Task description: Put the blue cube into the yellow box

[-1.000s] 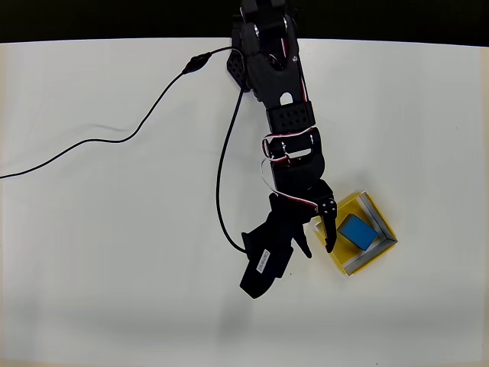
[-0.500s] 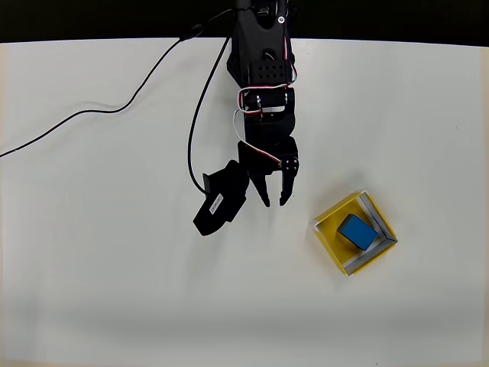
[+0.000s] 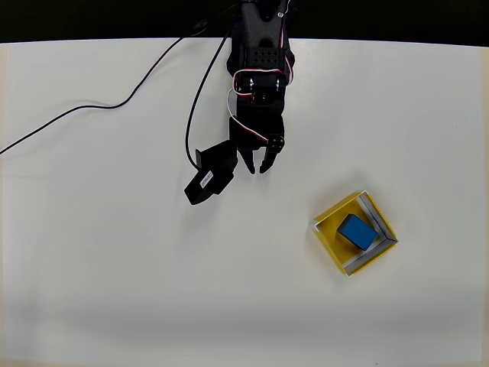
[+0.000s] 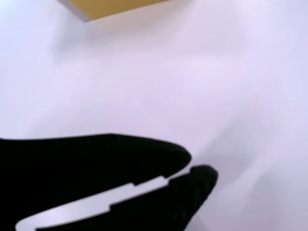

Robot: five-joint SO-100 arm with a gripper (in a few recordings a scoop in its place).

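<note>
The blue cube point(image 3: 357, 231) rests inside the yellow box point(image 3: 329, 235), so placement looks done; the empty gripper point(image 3: 255, 166), fingertips together, sits well apart, up-left.

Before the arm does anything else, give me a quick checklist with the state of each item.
1. Cube inside the box: ok.
2. Cube lying flat on the box floor: cannot tell, it may lean on a wall.
3. Gripper holds nothing: ok, fingertips nearly together in the wrist view.
4. Gripper clear of the box: ok, well up and left in the overhead view.
5. Cable away from the box: ok.
</note>
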